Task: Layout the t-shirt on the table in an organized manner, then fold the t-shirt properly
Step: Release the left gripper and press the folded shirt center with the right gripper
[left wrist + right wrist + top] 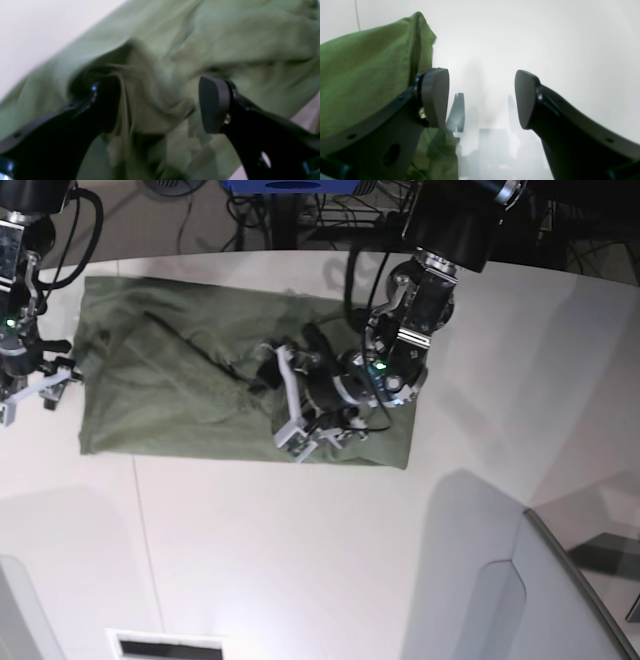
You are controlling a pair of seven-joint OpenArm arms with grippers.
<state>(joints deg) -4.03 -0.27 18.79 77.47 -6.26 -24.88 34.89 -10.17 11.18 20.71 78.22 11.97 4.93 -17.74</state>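
The shirt (200, 385) lies spread in a rough rectangle on the white table (300, 550), toward its far side, wrinkled and bunched in the part under my left arm. Directly below my left pincer (160, 105) the green cloth rises in a soft ridge that runs up between the two fingers; the fingers stand apart with the fold between them, and neither pad visibly presses on it, though the picture is blurred and I cannot tell whether one fingertip brushes the fabric. Beyond that pincer the cloth spreads flat, with bare table past its edge on one side.

My right pincer (482, 98) is at the opposite short edge of the shirt. Its fingers are spread wide with only table between them; the shirt's edge stands up in a fold just behind and outside one finger (436, 96), close against it, not in the gap.

A grey panel (575, 600) sits at the near corner of the table, well apart from both pincers and from the cloth.
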